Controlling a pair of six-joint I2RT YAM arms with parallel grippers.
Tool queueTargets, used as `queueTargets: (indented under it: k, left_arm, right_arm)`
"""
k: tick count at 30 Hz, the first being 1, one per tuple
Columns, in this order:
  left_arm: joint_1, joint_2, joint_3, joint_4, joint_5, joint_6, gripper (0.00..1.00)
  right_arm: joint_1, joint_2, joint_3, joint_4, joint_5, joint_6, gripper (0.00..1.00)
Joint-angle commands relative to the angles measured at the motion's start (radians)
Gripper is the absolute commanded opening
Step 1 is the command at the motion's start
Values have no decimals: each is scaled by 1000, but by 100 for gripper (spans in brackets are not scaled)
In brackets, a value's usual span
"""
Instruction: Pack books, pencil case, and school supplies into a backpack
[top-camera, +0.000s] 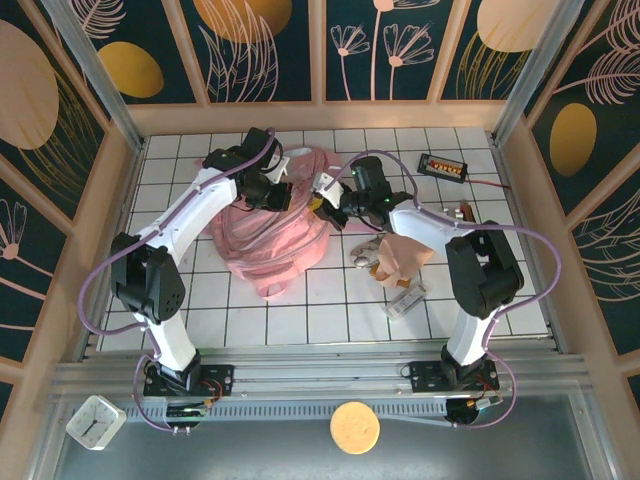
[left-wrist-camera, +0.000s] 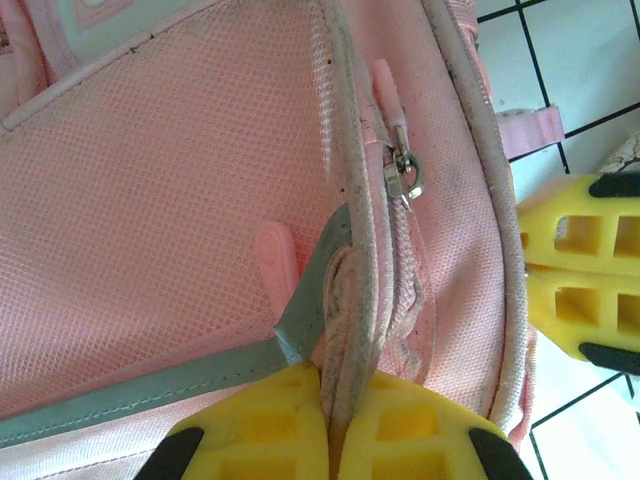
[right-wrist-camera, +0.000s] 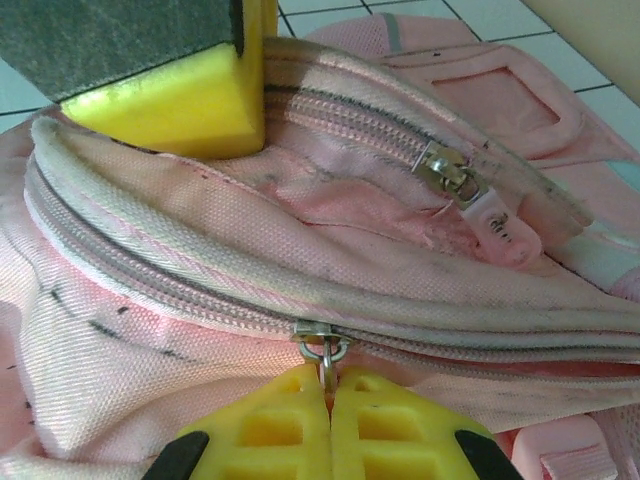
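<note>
The right gripper (right-wrist-camera: 328, 388) is pinching its jaws together on the metal zip pull (right-wrist-camera: 325, 350) of the backpack (right-wrist-camera: 150, 380), whose zip line is running sideways just ahead of the fingertips. Further ahead and to the right, a second slider (right-wrist-camera: 448, 168) with a pink tab (right-wrist-camera: 497, 228) is lying. The left gripper (left-wrist-camera: 328, 392) is clamping a piped seam (left-wrist-camera: 345, 290) of the same bag between closed jaws, with the other gripper's yellow fingers just to its right. The pencil case (top-camera: 405, 255) is lying on the tiled table (top-camera: 330, 310), back from the right jaws beside that arm.
</note>
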Motion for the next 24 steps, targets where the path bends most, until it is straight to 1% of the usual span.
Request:
queueTargets:
  k: [1,3,5,10,11,14,16,18,20,22,23,24]
  left_arm:
    - [2,-38,-2,14,-20,-53,0]
    - [2,-36,-2,18,-38,-70,0]
    - [2,-32,-2,21,-39,-90,0]
    - [2,-10,20,21,-41,-126,0]
    - [2,-7,26,51,-36,-132,0]
    - [3,6,38,70,-13,-176,0]
    - [1,8,34,97,8,-213,0]
    - [1,4,25,125,23,-245,0]
    - [1,-3,6,158,42,-272,0]
    - [1,-20,-11,177,43,-286,0]
    - [1,-27,-18,175,40,-286,1]
    - [1,-34,-21,163,34,-277,16]
  right_arm:
    - [45,-81,33,-104,28,28,0]
    - [61,-88,61,-185,44,52,0]
    - [78,-91,86,-269,32,68,0]
    - [126,-93,147,-456,54,88,0]
    - [132,-87,164,-484,59,99,0]
    - [170,-55,212,-530,87,181,0]
    - [198,-16,258,-534,112,302,0]
    - [215,10,278,-495,85,458,0]
    - [226,3,243,-393,50,600,0]
    - [232,-31,166,-292,92,691,0]
    - [224,-44,141,-279,116,709,0]
    - [212,-56,117,-280,146,721,0]
